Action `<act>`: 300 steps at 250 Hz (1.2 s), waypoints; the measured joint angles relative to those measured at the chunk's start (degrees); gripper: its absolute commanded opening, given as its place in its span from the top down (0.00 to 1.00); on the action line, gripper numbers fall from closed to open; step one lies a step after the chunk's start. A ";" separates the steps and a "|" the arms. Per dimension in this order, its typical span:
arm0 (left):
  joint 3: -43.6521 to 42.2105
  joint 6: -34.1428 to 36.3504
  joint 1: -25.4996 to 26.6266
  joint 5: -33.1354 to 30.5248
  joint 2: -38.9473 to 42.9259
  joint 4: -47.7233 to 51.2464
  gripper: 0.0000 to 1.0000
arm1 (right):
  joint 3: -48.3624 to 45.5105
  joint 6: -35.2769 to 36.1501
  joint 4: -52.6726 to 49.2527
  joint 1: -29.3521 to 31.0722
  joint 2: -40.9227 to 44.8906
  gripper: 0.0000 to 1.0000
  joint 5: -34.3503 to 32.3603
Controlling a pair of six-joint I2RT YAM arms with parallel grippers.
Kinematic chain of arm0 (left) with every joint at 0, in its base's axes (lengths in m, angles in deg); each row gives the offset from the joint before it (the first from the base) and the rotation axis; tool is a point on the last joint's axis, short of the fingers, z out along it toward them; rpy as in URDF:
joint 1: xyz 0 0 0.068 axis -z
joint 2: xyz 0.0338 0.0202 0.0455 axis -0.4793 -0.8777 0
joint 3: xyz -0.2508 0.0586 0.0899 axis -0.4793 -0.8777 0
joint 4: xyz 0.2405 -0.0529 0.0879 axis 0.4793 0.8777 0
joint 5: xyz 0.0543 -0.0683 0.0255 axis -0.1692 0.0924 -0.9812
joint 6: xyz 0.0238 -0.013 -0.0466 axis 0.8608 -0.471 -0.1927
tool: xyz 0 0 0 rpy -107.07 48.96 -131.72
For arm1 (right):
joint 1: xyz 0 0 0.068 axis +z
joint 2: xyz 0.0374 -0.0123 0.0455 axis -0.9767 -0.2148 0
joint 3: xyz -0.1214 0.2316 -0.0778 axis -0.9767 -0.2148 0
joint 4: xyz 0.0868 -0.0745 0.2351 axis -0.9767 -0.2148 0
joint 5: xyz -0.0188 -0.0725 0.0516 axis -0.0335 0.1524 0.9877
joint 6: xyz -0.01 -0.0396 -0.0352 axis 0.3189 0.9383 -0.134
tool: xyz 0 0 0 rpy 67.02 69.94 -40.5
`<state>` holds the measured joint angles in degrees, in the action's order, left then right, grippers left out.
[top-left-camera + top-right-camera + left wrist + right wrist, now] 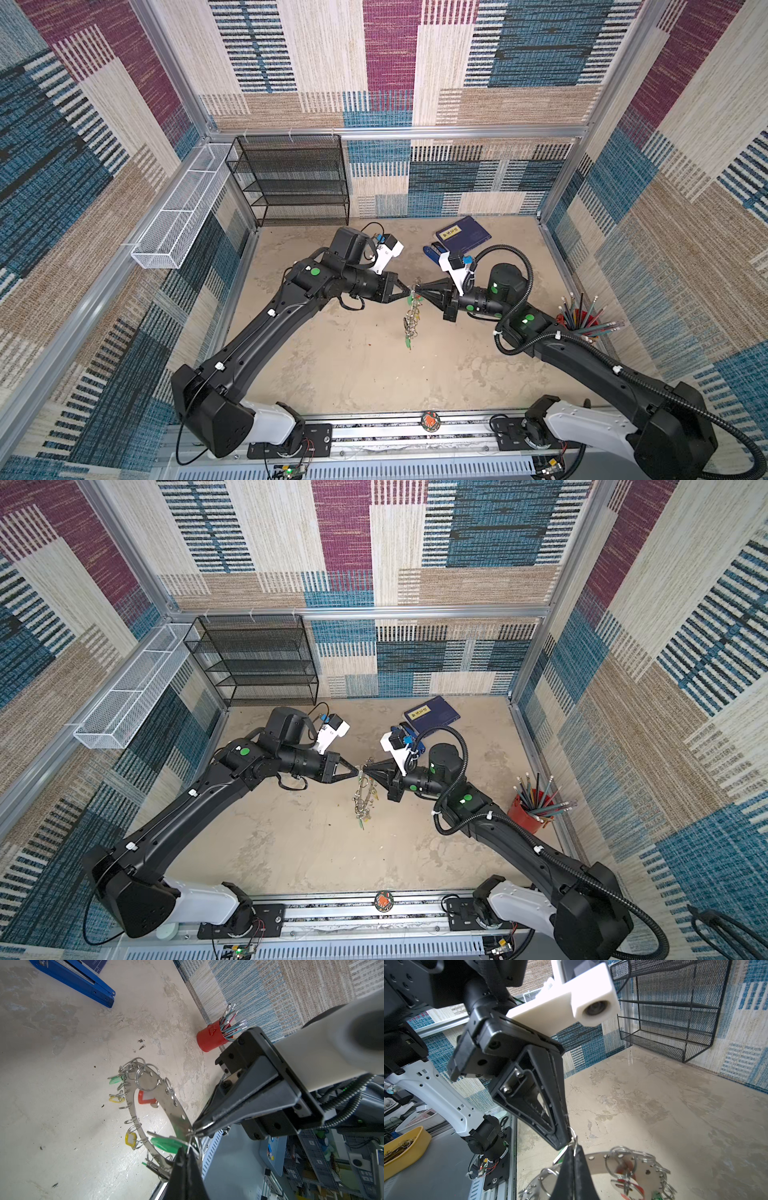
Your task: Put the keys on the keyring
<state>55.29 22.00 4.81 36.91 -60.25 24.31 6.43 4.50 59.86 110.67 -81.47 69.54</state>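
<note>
- Keyring [410,320] stands on edge over mid-table [353,374], between my arms.
- I see the left gripper [186,1150] clenched on a split ring at its rim.
- The right gripper [194,1129] pinches there too.
- A green tag [166,1142] sits beside the tips; possibly a key's.

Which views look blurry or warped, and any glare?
Both top views: walls splay outward, keyring small and soft. Left wrist view: keyring sharp, white camera mount blurred. Right wrist view: glare streak on the table by the black shelf.
</note>
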 measured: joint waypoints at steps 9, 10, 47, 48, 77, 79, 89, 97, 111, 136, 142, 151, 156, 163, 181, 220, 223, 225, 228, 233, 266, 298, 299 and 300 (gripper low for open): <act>0.52 0.70 -0.28 0.61 -0.28 0.70 1.00 | 0.00 -0.02 0.44 -0.15 -0.15 1.00 0.44; 0.59 0.79 -0.31 0.70 -0.33 0.79 1.00 | 0.00 -0.02 0.46 -0.17 -0.17 1.00 0.48; 1.25 2.95 -1.36 2.16 -0.68 2.64 1.00 | 0.37 -0.63 0.90 -0.37 -0.98 1.00 1.84; 1.25 2.97 -1.38 2.21 -0.68 2.67 1.00 | 0.39 -0.63 0.90 -0.37 -0.98 1.00 1.84; 1.29 4.39 -1.73 3.50 -0.74 3.08 1.00 | 0.59 -0.83 1.01 -0.44 -1.03 1.00 2.34; 1.31 4.52 -1.75 3.58 -0.79 3.17 1.00 | 0.61 -0.83 1.01 -0.44 -1.03 1.00 2.38; 1.49 5.40 -1.84 4.00 -0.92 3.54 1.00 | 0.68 -0.81 1.01 -0.48 -1.07 1.00 2.82; 1.51 6.05 -1.86 4.22 -0.96 3.74 1.00 | 0.70 -0.83 0.98 -0.48 -1.14 1.00 2.86; 1.64 7.23 -1.92 4.83 -1.16 4.39 1.00 | 0.74 -0.83 0.98 -0.48 -1.25 1.00 3.15; 2.56 9.18 -1.92 5.44 -2.34 5.77 1.00 | 1.01 -0.83 0.98 -0.55 -1.49 1.00 3.34; 2.75 9.62 -1.92 5.44 -2.62 6.03 1.00 | 1.07 -0.85 0.96 -0.59 -1.60 1.00 3.34; 3.02 10.43 -1.92 5.40 -3.02 6.49 1.00 | 1.18 -0.87 0.90 -0.72 -1.79 1.00 3.37; 3.19 10.73 -1.92 5.38 -3.21 6.80 1.00 | 1.25 -0.94 0.81 -0.79 -1.90 1.00 3.43; 3.39 11.28 -1.92 5.29 -3.45 7.06 1.00 | 1.33 -0.96 0.72 -0.81 -2.05 1.00 3.43; 3.67 12.59 -1.92 5.20 -3.82 7.80 1.00 | 1.60 -0.98 0.61 -0.87 -2.49 1.00 3.48; 3.98 13.66 -1.92 5.27 -4.48 8.55 1.00 | 1.70 -1.18 0.61 -0.90 -3.06 1.00 4.22; 4.04 13.68 -1.92 5.29 -4.59 8.57 1.00 | 1.70 -1.20 0.61 -0.92 -3.10 1.00 4.22; 4.09 13.73 -1.92 5.27 -4.66 8.61 1.00 | 1.70 -1.20 0.61 -0.92 -3.15 1.00 4.22; 4.15 13.81 -1.92 5.27 -4.76 8.70 1.00 | 1.70 -1.20 0.61 -0.92 -3.19 1.00 4.20; 4.24 13.88 -1.92 5.27 -4.98 8.81 1.00 | 1.70 -1.22 0.61 -0.92 -3.30 1.00 4.22; 5.60 14.91 -1.88 5.38 -6.75 10.34 1.00 | 1.70 -1.57 0.59 -0.94 -3.85 1.00 4.35; 6.29 15.67 -1.84 5.46 -7.89 11.10 1.00 | 1.70 -2.03 0.72 -0.96 -4.20 1.00 4.42; 6.32 15.69 -1.84 5.46 -7.91 11.15 1.00 | 1.73 -2.05 0.74 -0.96 -4.22 1.00 4.42; 6.34 15.72 -1.84 5.46 -7.93 11.17 1.00 | 1.73 -2.08 0.74 -0.96 -4.24 1.00 4.42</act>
<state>61.62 37.72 2.98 42.37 -68.18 35.48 8.16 2.42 60.61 109.71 -85.71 73.96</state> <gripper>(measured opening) 0.052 0.049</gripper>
